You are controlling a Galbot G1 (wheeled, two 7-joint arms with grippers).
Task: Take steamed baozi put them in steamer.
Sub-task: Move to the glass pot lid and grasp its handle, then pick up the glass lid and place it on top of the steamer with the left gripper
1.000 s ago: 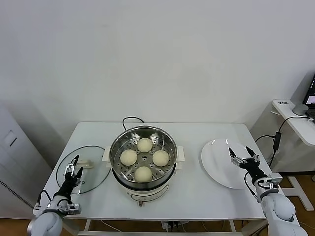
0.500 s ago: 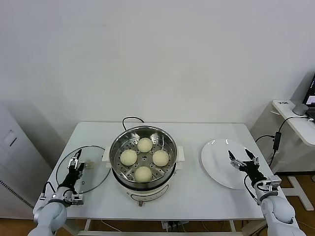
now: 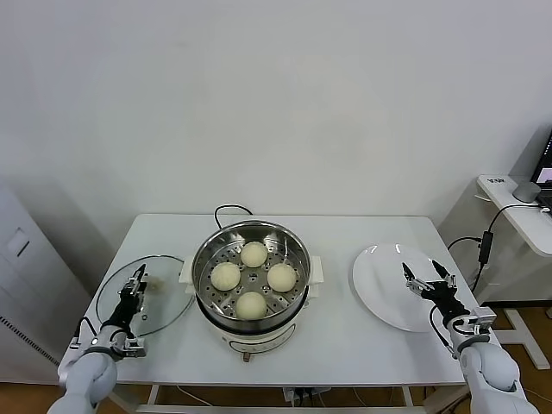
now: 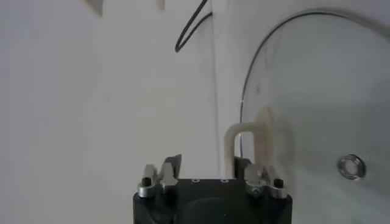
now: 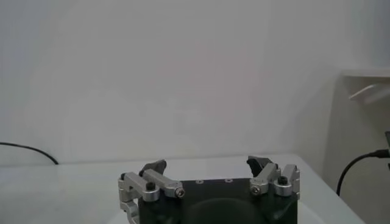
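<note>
The baozi (image 3: 252, 280), four soft round buns, sit on the holey tray inside the steamer (image 3: 250, 335) in the middle of the desk (image 3: 345, 341). They look light and squishy, so I think a hand should hold one gently by its sides and not squeeze hard. The plate (image 3: 379, 280) on the right has no bun on it. The left hand (image 3: 134, 289) is over the glass lid (image 3: 164, 285), by its cream handle (image 4: 244, 146). A second ago its fingers were spread wide; now they have come in closer, but I cannot tell if they grip the handle. The right hand (image 3: 429, 280) hangs wide open over the plate, holding nothing, much as before.
</note>
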